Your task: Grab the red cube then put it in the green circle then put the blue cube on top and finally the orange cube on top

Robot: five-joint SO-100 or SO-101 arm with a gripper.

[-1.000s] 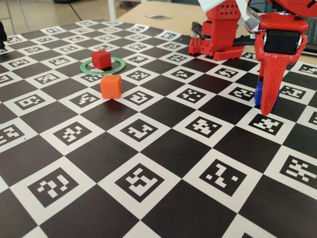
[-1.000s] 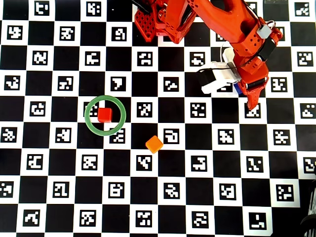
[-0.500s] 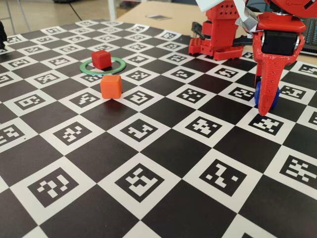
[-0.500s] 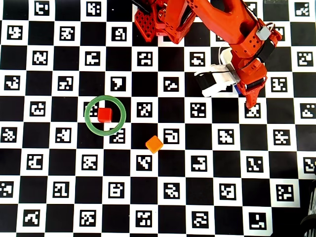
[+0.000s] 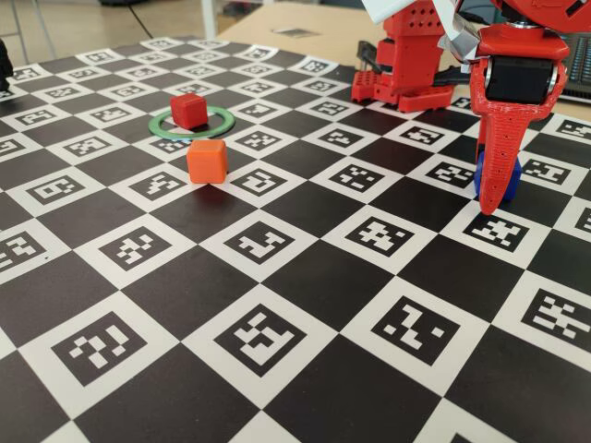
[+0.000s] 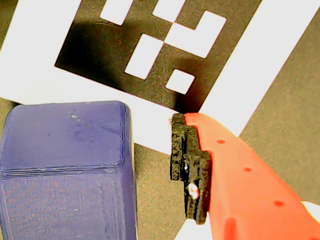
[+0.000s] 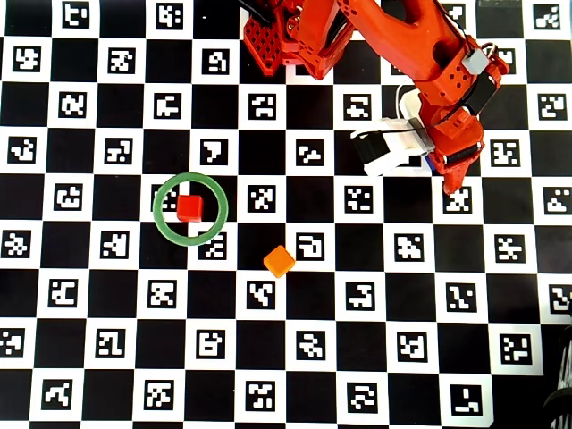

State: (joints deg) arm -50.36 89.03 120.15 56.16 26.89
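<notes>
The red cube [image 5: 189, 110] [image 7: 189, 208] sits inside the green circle [image 5: 157, 125] [image 7: 156, 210]. The orange cube [image 5: 207, 161] [image 7: 280, 261] stands on the mat just outside the ring, nearer the camera in the fixed view. At the right of the fixed view, my gripper [image 5: 499, 189] [image 7: 442, 174] points down at the blue cube [image 5: 514, 175] [image 6: 65, 165] [image 7: 432, 162], which rests on the mat. In the wrist view, the padded finger [image 6: 187, 165] stands a small gap to the right of the cube. The other finger is out of view.
A checkered mat [image 5: 305, 277] printed with square markers covers the table. The arm's red base [image 5: 406, 65] [image 7: 286, 36] stands at the mat's far edge. A white camera block [image 7: 384, 147] juts from the wrist towards the left in the overhead view.
The gripper has shifted slightly towards the arm's base while staying low round the blue cube. None of the cubes has moved.
</notes>
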